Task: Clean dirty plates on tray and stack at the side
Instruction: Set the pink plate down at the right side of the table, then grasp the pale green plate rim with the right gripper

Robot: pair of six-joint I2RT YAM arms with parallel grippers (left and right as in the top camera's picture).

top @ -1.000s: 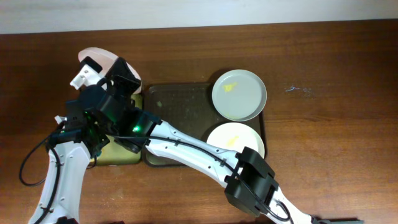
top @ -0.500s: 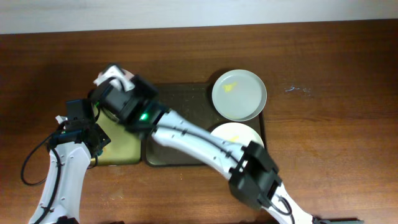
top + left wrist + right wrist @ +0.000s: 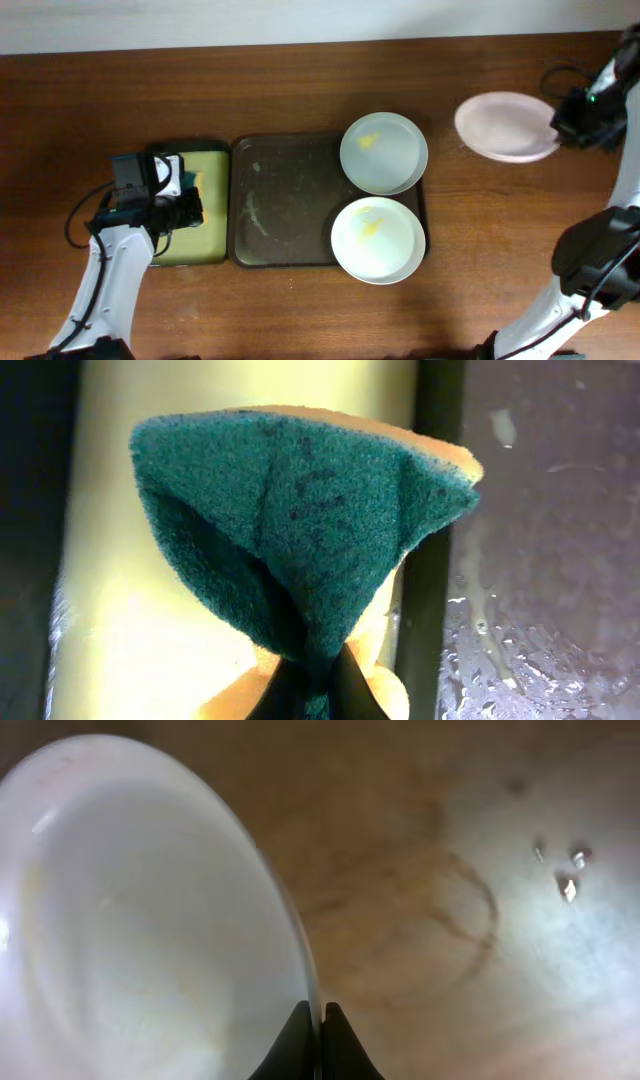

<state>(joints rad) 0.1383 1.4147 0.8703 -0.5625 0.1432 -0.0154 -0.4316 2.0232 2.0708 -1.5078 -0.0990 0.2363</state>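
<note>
Right hand [image 3: 318,1020] is clamped on the rim of a pale plate [image 3: 505,127] at the far right of the tabletop [image 3: 300,90], well apart from the tray [image 3: 285,205]. My wrist view cuts most of it off. Left hand [image 3: 315,685] grips a green sponge [image 3: 300,520] with its fingertips in view, over the small tray [image 3: 190,250]. On the tray's right side lie the grey-green plate [image 3: 383,153] and the white plate [image 3: 377,240], both smeared yellow.

The plate [image 3: 150,920] in the right end effector [image 3: 318,1032] runs off-frame to its left, and the tips of the left end effector [image 3: 315,690] show in front of the sponge.
</note>
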